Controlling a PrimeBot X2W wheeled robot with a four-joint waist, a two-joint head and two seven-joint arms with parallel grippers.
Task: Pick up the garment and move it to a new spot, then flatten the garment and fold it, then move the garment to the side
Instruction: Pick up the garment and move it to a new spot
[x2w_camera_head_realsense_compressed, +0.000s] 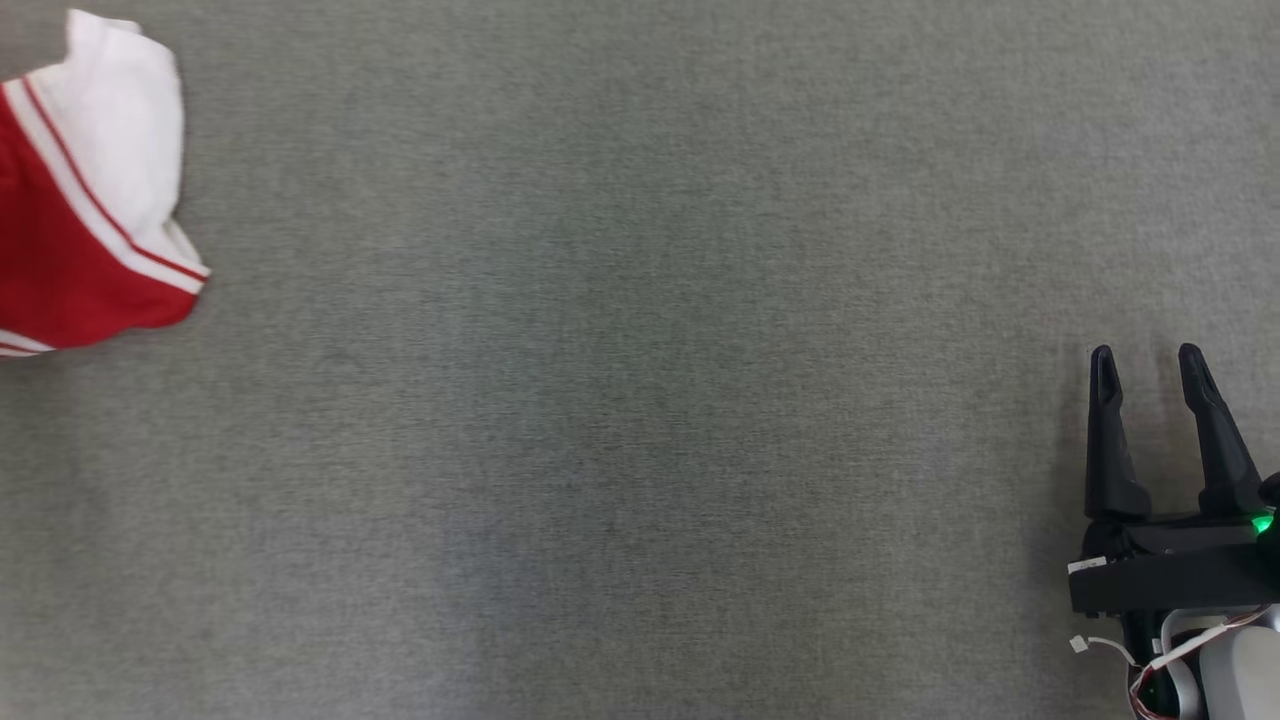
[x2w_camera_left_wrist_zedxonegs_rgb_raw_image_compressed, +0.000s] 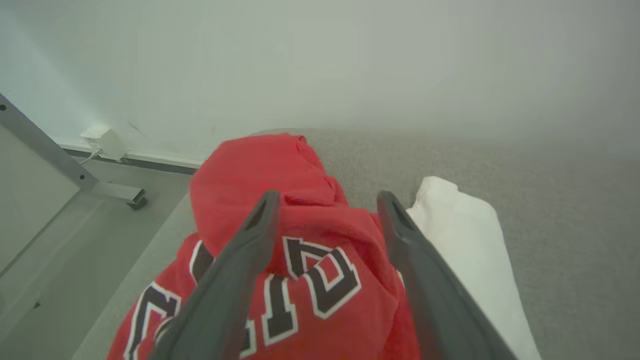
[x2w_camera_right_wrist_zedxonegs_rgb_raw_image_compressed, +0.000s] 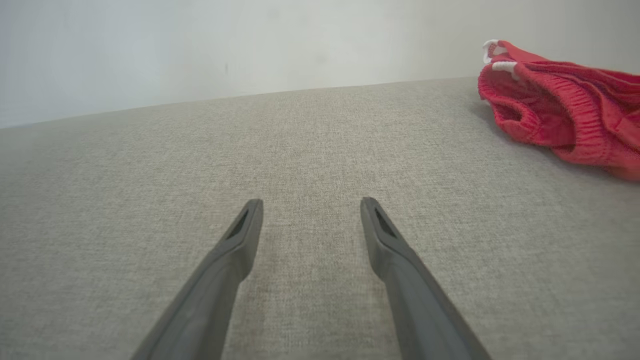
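Note:
The garment (x2w_camera_head_realsense_compressed: 70, 230) is a red and white bundle with striped trim, lying crumpled at the far left edge of the grey fabric surface (x2w_camera_head_realsense_compressed: 640, 400). In the left wrist view the garment (x2w_camera_left_wrist_zedxonegs_rgb_raw_image_compressed: 300, 260) shows black-and-white lettering on red, with a white part to its right. My left gripper (x2w_camera_left_wrist_zedxonegs_rgb_raw_image_compressed: 328, 197) hovers right over it, open, fingers spread to either side of the red heap; contact cannot be judged. My right gripper (x2w_camera_head_realsense_compressed: 1146, 352) is open at the lower right, far from the cloth. The right wrist view has the right gripper (x2w_camera_right_wrist_zedxonegs_rgb_raw_image_compressed: 311, 201) over bare surface and the garment (x2w_camera_right_wrist_zedxonegs_rgb_raw_image_compressed: 565, 115) at upper right.
Close beside the garment runs the surface's left edge (x2w_camera_left_wrist_zedxonegs_rgb_raw_image_compressed: 150, 250), with floor below. A grey metal frame leg (x2w_camera_left_wrist_zedxonegs_rgb_raw_image_compressed: 65, 165) and a small white box (x2w_camera_left_wrist_zedxonegs_rgb_raw_image_compressed: 105, 142) sit by the wall base. A pale wall stands behind the surface.

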